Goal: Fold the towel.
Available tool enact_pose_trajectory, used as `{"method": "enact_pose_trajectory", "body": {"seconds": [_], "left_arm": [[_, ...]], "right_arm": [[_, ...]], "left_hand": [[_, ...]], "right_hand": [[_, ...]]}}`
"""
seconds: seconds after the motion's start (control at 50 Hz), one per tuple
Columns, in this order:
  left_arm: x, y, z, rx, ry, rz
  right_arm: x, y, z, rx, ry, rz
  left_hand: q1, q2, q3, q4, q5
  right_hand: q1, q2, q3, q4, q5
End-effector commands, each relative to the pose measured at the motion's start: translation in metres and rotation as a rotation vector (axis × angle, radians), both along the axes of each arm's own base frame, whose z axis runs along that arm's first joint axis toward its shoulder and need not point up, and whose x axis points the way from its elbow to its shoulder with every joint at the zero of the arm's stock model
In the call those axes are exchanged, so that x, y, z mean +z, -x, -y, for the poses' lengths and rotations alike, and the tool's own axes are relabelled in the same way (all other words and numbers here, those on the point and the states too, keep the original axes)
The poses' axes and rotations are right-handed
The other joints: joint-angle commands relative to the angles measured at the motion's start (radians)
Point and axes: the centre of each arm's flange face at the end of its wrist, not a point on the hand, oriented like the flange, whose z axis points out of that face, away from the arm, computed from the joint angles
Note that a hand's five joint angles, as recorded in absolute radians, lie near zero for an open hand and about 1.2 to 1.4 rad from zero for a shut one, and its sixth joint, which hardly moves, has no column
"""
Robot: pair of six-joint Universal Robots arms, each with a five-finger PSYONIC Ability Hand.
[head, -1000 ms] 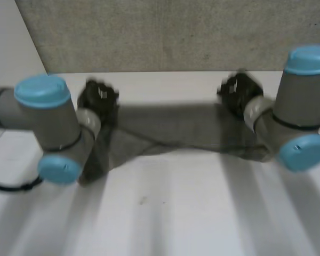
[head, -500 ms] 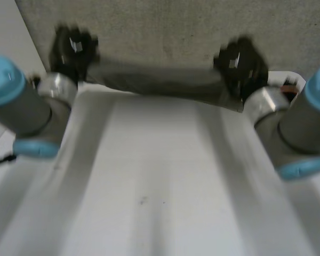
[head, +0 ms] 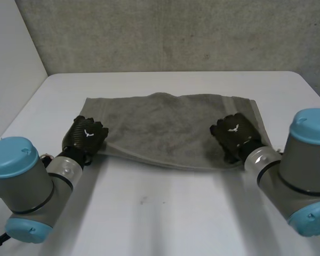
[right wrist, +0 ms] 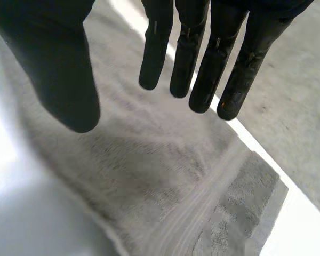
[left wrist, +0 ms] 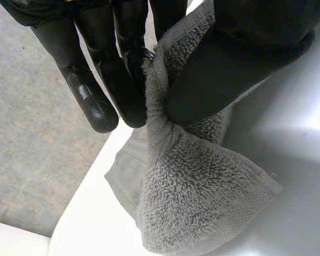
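Note:
A grey towel (head: pixel 170 128) lies spread across the white table (head: pixel 165 213). My left hand (head: pixel 86 136) is at the towel's near left corner. In the left wrist view the thumb and fingers (left wrist: pixel 112 80) pinch that towel (left wrist: pixel 197 197) corner between them. My right hand (head: pixel 233 134) hovers over the towel's near right part. In the right wrist view its fingers (right wrist: pixel 202 58) and thumb are straight and spread apart, with the towel (right wrist: pixel 165 181) lying flat below them, not held.
A grey wall (head: pixel 170 32) rises behind the table's far edge. A lighter panel (head: pixel 10 64) stands at the far left. Bare table surface (head: pixel 149 218) stretches between my two arms in front of the towel.
Both hands swung the towel up and away, then brought it down flat on the table. The right hand has let go of its corner and opened; the left still pinches.

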Motion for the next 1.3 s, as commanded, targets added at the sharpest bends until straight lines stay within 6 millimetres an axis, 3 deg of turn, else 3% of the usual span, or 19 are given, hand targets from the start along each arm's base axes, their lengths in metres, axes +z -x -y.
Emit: {"method": "enact_pose_trajectory", "body": {"seconds": [0.02,0.28,0.48,0.52,0.56,0.7,0.74,0.78,0.8,0.82,0.92,1.06,1.1,1.12,1.16,1.3], "left_arm": [[0.003,-0.003,0.002,0.011,0.001,-0.004],[0.002,-0.008,0.006,0.030,-0.014,-0.008],[0.001,-0.008,0.006,0.028,-0.016,-0.004],[0.001,-0.008,0.006,0.028,-0.016,-0.004],[0.001,-0.008,0.006,0.029,-0.016,-0.004],[-0.003,-0.008,0.007,0.028,-0.020,0.005],[-0.006,-0.008,0.008,0.027,-0.026,0.007],[-0.017,-0.009,0.012,0.036,-0.053,0.017],[-0.017,-0.009,0.012,0.036,-0.053,0.017],[-0.021,-0.012,0.016,0.045,-0.067,0.022],[-0.027,-0.023,0.023,0.084,-0.107,0.033],[-0.023,-0.034,0.023,0.114,-0.139,0.041],[-0.019,-0.034,0.022,0.114,-0.132,0.037],[-0.019,-0.034,0.022,0.114,-0.132,0.037],[-0.018,-0.034,0.019,0.114,-0.131,0.038],[-0.006,-0.032,0.004,0.093,-0.133,0.043]], "right_arm": [[0.001,0.032,0.023,-0.158,-0.107,0.150],[-0.020,0.075,0.020,-0.189,-0.277,0.060],[-0.029,0.081,0.032,-0.186,-0.227,0.054],[-0.034,0.081,0.036,-0.188,-0.219,0.054],[-0.036,0.082,0.046,-0.197,-0.173,0.060],[-0.021,0.090,0.058,-0.271,-0.069,0.056],[-0.017,0.090,0.058,-0.273,-0.060,0.051],[-0.013,0.091,0.057,-0.269,-0.045,0.027],[-0.013,0.091,0.057,-0.268,-0.045,0.027],[-0.016,0.091,0.056,-0.263,-0.045,0.009],[-0.020,0.098,0.055,-0.271,-0.039,-0.050],[-0.021,0.101,0.055,-0.270,-0.027,-0.092],[-0.021,0.101,0.054,-0.270,-0.027,-0.092],[-0.021,0.101,0.054,-0.270,-0.027,-0.092],[-0.021,0.101,0.054,-0.269,-0.029,-0.095],[-0.007,0.100,0.045,-0.248,-0.030,-0.132]], "left_hand": [[0.196,0.178,0.179,0.178,0.182],[0.196,0.178,0.179,0.178,0.182],[0.196,0.178,0.179,0.178,0.182],[0.196,0.178,0.179,0.178,0.182],[0.196,0.178,0.179,0.178,0.182],[0.193,0.176,0.177,0.176,0.180],[0.076,0.059,0.059,0.058,0.062],[-0.333,-0.350,-0.349,-0.350,-0.346],[-0.335,-0.353,-0.352,-0.353,-0.349],[-0.533,-0.550,-0.549,-0.550,-0.547],[-0.541,-0.558,-0.557,-0.558,-0.554],[-0.461,-0.479,-0.478,-0.479,-0.475],[-0.222,-0.239,-0.239,-0.240,-0.236],[-0.221,-0.238,-0.237,-0.238,-0.234],[0.132,0.115,0.116,0.115,0.119],[0.196,0.178,0.179,0.178,0.182]], "right_hand": [[-0.049,-0.140,-0.144,-0.143,-0.154],[-0.112,-0.203,-0.207,-0.205,-0.216],[-0.003,-0.094,-0.098,-0.096,-0.108],[0.109,0.018,0.014,0.015,0.004],[0.663,0.572,0.568,0.570,0.559],[0.759,0.668,0.664,0.666,0.655],[0.759,0.668,0.664,0.666,0.655],[0.759,0.668,0.664,0.666,0.655],[0.759,0.668,0.664,0.666,0.655],[0.759,0.668,0.664,0.666,0.655],[0.759,0.668,0.664,0.666,0.655],[0.759,0.668,0.664,0.666,0.655],[0.759,0.668,0.664,0.666,0.655],[0.759,0.668,0.664,0.666,0.655],[0.759,0.668,0.664,0.666,0.655],[0.759,0.668,0.664,0.666,0.655]]}}
